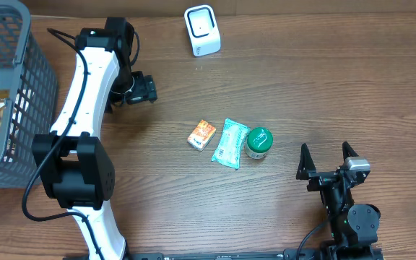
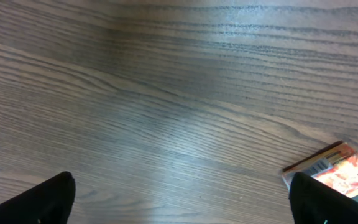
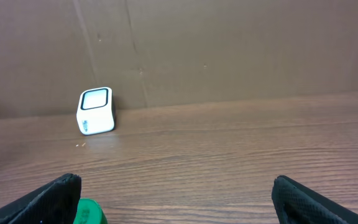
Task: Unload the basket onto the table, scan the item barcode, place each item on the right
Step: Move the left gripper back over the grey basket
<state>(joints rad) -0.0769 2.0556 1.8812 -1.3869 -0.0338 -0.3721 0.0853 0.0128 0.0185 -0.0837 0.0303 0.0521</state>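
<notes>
At your far left a grey mesh basket (image 1: pixel 22 68) sits on the table's (image 1: pixel 280 79) edge with a few small packets lying in its bottom. Just right of it, your left arm (image 1: pixel 85 87) runs from its base at the near edge straight up the table, folds at the far end and doubles back, so that the left gripper (image 2: pixel 182 205) hangs over bare wood, left of the items and apart from them. In its wrist view the two black fingertips (image 2: pixel 42 200) sit at the lower corners, spread wide with only tabletop between them; the orange packet shows at the lower right edge of that view, close to one tip but not between them. At the far side, by the cardboard wall (image 3: pixel 229 50), the white scanner (image 1: pixel 202 29) stands upright. Near the table's middle the three items lie in a row: the orange packet (image 1: pixel 202 134), the teal pouch (image 1: pixel 230 143) just beside it, and the green-lidded jar (image 1: pixel 259 142) against the pouch's right side. Right of the jar and apart from it, your right arm sits low at the near edge, its right gripper (image 1: pixel 328 160) pointing toward the far wall, fingers spread wide and holding nothing.
</notes>
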